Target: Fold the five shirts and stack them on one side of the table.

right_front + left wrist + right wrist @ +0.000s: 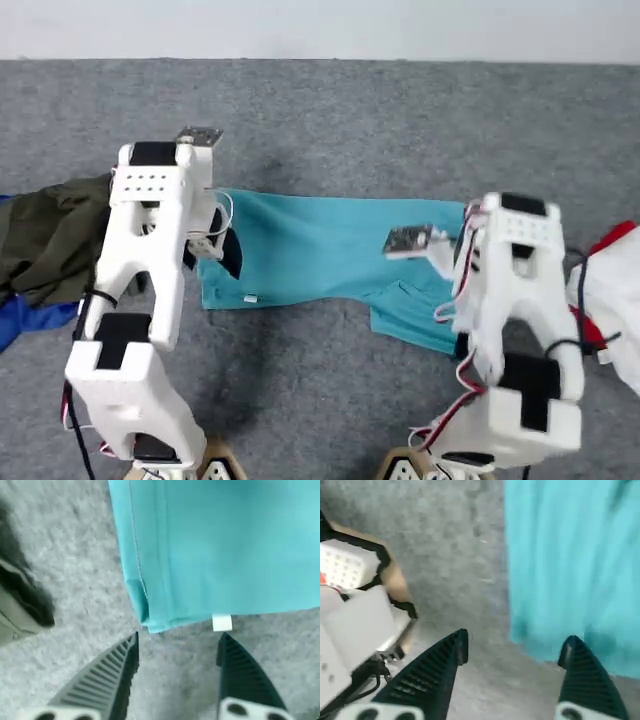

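Left gripper [179,639], jaws spread, hangs just short of the lower-left corner of the teal shirt [320,250] at mid-frame, probably lining up a pinch for folding; right gripper [517,640], likewise spread, straddles its lower-right edge. 2 unfolded heaps wait: olive-blue heap [50,240] far left, white-red heap [610,290] far right.

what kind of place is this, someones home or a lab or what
Probably a robotics lab bench, not a home: a white left arm and white right arm stand at a grey felt-covered table, with a teal shirt lying between them and a bare white wall behind.
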Tool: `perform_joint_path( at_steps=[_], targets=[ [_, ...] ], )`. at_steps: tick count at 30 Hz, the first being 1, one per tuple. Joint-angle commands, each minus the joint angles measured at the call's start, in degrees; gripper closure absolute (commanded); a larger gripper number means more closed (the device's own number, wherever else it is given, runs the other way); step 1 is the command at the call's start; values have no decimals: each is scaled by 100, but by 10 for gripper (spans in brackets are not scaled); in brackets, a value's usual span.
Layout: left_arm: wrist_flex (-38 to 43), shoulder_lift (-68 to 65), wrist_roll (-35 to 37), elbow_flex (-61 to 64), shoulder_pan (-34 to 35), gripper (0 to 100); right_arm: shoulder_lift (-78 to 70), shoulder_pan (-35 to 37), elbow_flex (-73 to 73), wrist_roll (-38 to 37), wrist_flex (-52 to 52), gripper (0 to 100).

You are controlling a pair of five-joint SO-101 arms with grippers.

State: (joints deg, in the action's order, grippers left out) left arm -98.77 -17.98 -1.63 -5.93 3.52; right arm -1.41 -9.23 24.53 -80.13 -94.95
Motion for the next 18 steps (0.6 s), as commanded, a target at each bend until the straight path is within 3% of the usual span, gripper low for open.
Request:
perform_joint_path(
  at_steps=[1,14,18],
  targets=[
    [-185,457,-18,57,35,754,286,66,484,-97,242,677],
    [-185,519,-9,57,35,754,-1077,22,589,-79,1666,691],
    [-185,519,-9,57,35,754,-1130,22,290,-79,1727,834]
  ],
)
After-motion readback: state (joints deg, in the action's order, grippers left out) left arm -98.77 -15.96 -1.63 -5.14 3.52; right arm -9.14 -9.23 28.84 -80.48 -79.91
